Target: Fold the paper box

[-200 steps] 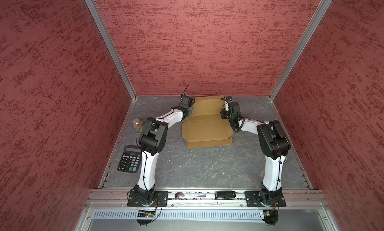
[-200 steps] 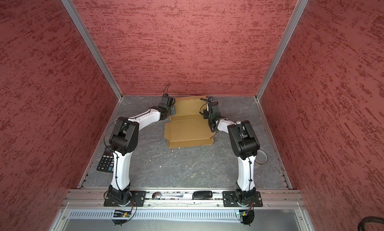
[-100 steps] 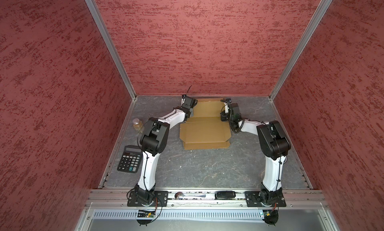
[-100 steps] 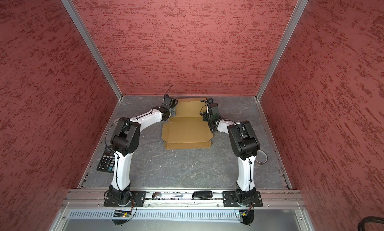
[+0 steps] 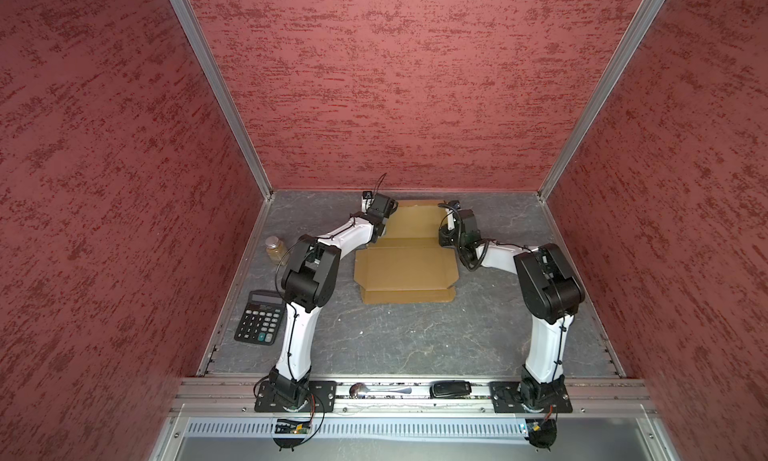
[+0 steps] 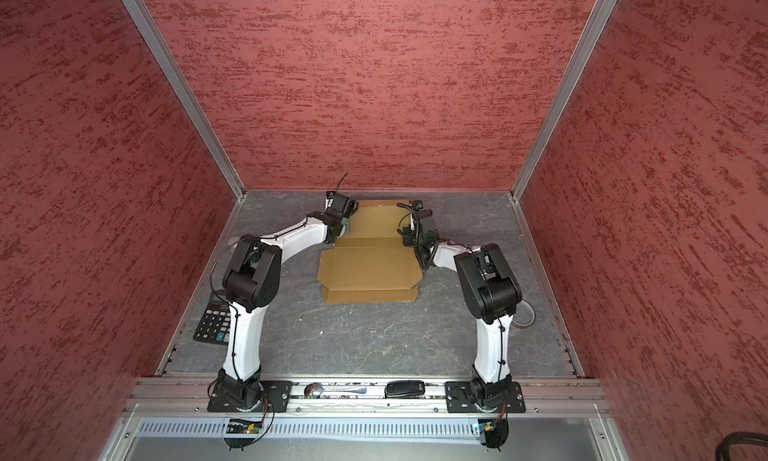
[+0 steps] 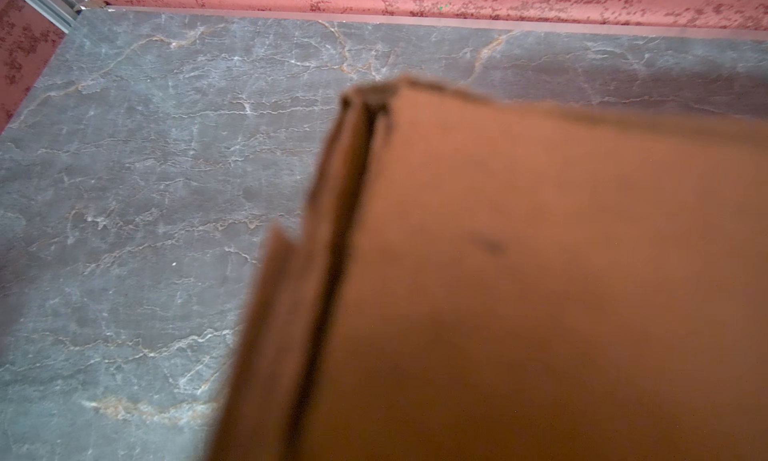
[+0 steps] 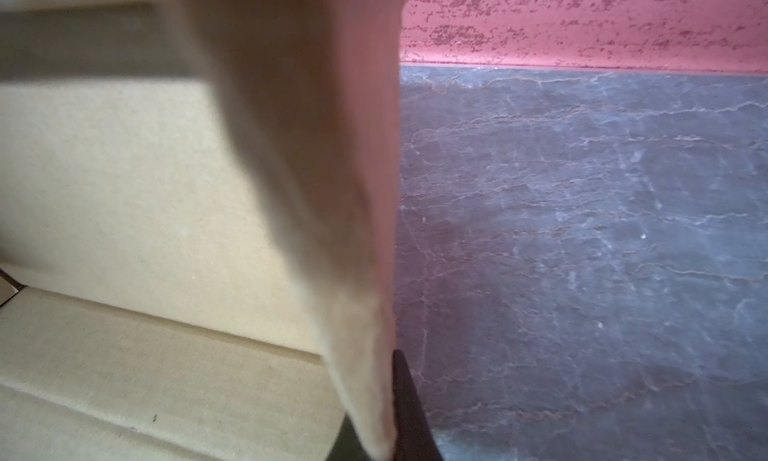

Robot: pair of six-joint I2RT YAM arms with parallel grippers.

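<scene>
Across the lower middle of both top views, the grey table (image 5: 415, 346). At frame centre, lying open and mostly flat, the paper box (image 5: 405, 268). Clamped on its far side flaps, left gripper (image 5: 375, 235) and right gripper (image 5: 444, 239), both clenched, probably to raise the sides as walls.

A grey marbled tabletop (image 5: 395, 342) carries the paper box (image 5: 405, 268) toward the back, a calculator (image 5: 259, 317) and a jar (image 5: 274, 249) along its left edge, and a tape roll (image 6: 525, 315) on the right.
</scene>
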